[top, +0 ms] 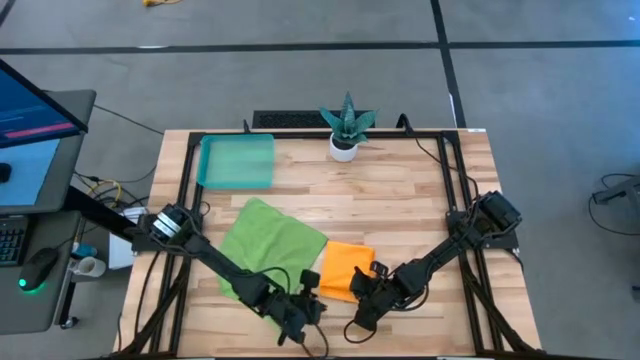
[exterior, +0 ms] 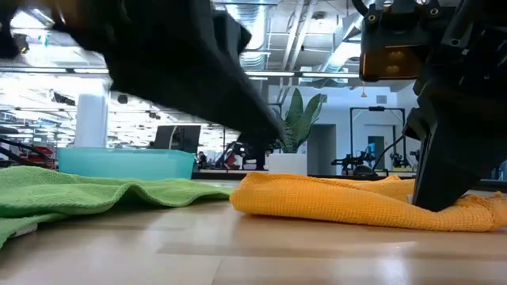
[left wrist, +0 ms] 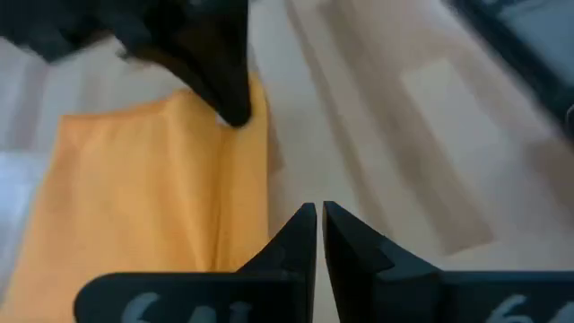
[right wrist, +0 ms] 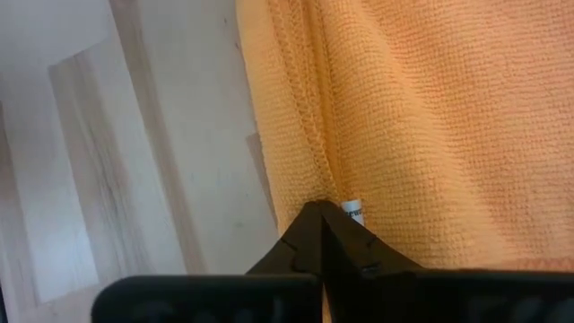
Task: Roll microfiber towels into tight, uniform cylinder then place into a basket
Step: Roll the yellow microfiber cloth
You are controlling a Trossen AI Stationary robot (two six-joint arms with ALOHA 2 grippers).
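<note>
The orange towel (top: 345, 265) lies folded on the table's near middle. The lime green towel (top: 265, 245) lies spread to its left, with one corner right by it. My right gripper (right wrist: 323, 215) is shut on the orange towel at its near right part, beside a small white tag (right wrist: 353, 212). My left gripper (left wrist: 319, 224) is shut and holds nothing. It hangs over bare wood just off the orange towel's near edge (left wrist: 256, 188). The teal basket (top: 237, 162) stands at the far left with nothing in it. My right gripper pinches a raised fold (right wrist: 325, 184) of the orange towel between its two fingers, close to the towel's edge and the white tag. The fingers come steeply from above, slanting in from the table's right. The towel lies on the table (exterior: 348, 202), not lifted.
A small white pot with a spiky green plant (top: 345, 130) stands at the far middle. Black frame rails (top: 462, 180) run along the table's sides. Bare wood (top: 420, 180) lies between the towels and the far right. My left arm (exterior: 174, 63) fills the low view's upper left.
</note>
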